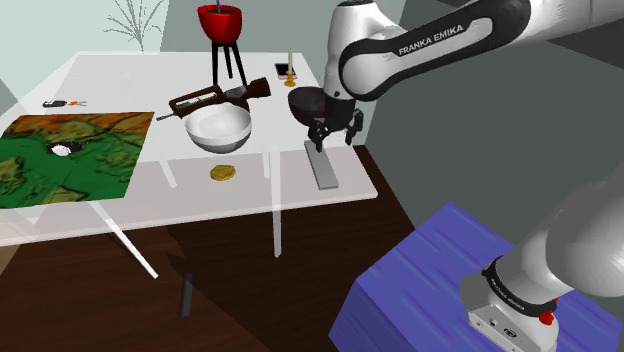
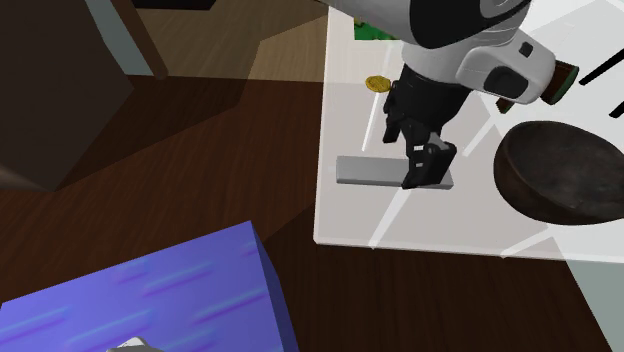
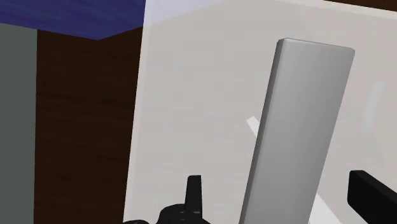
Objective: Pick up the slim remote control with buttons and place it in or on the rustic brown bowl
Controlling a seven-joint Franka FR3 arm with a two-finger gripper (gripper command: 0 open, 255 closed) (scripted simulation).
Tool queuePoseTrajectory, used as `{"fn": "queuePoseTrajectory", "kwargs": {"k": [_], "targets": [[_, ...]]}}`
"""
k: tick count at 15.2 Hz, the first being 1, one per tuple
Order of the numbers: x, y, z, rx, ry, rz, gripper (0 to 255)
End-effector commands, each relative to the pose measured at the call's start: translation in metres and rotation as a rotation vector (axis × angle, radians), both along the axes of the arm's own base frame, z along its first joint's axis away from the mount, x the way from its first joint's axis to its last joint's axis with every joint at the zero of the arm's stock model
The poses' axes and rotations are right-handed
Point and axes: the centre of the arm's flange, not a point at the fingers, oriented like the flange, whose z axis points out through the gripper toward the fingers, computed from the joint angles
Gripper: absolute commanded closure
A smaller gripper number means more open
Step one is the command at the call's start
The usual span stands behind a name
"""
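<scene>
The remote (image 1: 323, 168) is a plain grey slim slab lying flat on the white table (image 1: 120, 80), close to the edge nearest the stand. My gripper (image 1: 333, 140) hovers low over the remote's end that lies nearer the bowl. In the wrist view the remote (image 3: 305, 127) runs between the two fingers, which stand apart on either side of it without clasping it; the gripper (image 3: 283, 197) is open. The second exterior view has the gripper (image 2: 425, 165) down at one end of the remote (image 2: 375, 170). The dark brown bowl (image 1: 305, 103) sits just behind the hand, also the bowl (image 2: 560, 175).
A white bowl (image 1: 220, 128), a small golden disc (image 1: 223, 173), a brown rifle-like piece (image 1: 215, 97), a red cup on a tripod (image 1: 221, 22) and a green map mat (image 1: 70, 155) share the table. The blue stand (image 1: 450, 270) is below the table edge.
</scene>
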Motion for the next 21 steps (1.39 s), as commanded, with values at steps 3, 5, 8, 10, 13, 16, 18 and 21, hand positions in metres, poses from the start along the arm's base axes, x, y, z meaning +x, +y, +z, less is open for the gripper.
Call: {"fn": "queuePoseTrajectory", "kwargs": {"k": [3, 5, 8, 10, 13, 16, 18, 21], "targets": [[0.026, 0.02, -0.022, 0.002, -0.013, -0.007, 0], [0.026, 0.02, -0.033, 0.002, -0.013, -0.007, 0], [0.026, 0.019, -0.049, 0.002, -0.013, -0.007, 0], [0.026, 0.019, -0.062, 0.002, -0.013, -0.007, 0], [0.026, 0.019, -0.062, 0.002, -0.013, -0.007, 0], [0.026, 0.019, -0.062, 0.002, -0.013, -0.007, 0], [0.026, 0.019, -0.062, 0.002, -0.013, -0.007, 0], [0.026, 0.019, -0.062, 0.002, -0.013, -0.007, 255]]}}
